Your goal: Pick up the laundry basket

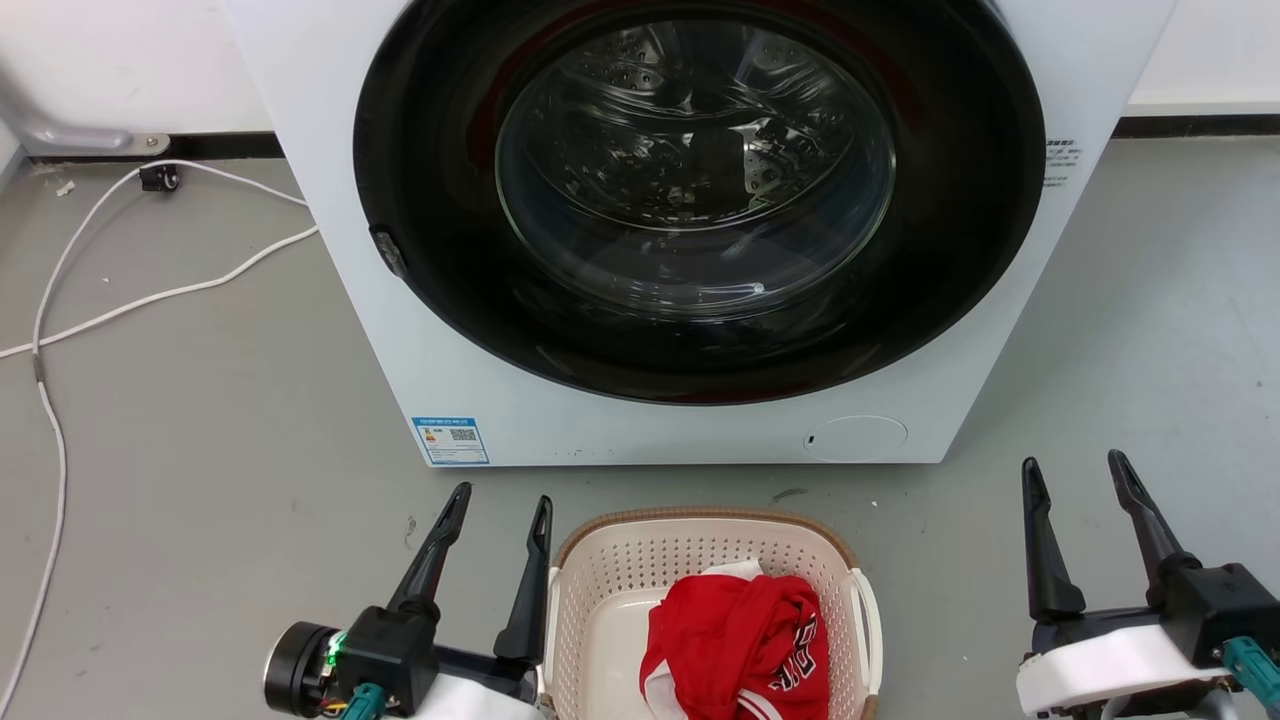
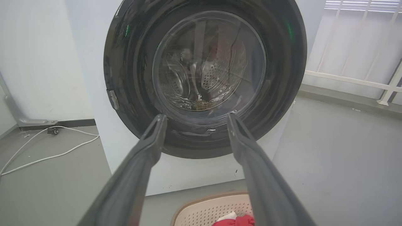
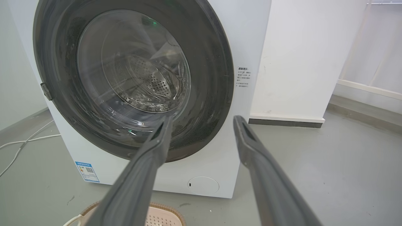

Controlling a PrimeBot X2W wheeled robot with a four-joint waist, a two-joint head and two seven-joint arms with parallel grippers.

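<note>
Left gripper (image 1: pixel 502 494) open — beside laundry basket (image 1: pixel 620 570).

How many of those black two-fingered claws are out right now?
2. The left gripper sits close beside the laundry basket's left side; the right gripper is farther off to its right. Both are open.

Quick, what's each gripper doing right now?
Left gripper: open, empty, beside the basket.
Right gripper: open, empty.

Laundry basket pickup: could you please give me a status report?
Left gripper jaws open, close beside laundry basket left side. Right gripper jaws open, off to its right. Basket on floor, red garment inside; washing machine right behind.
</note>
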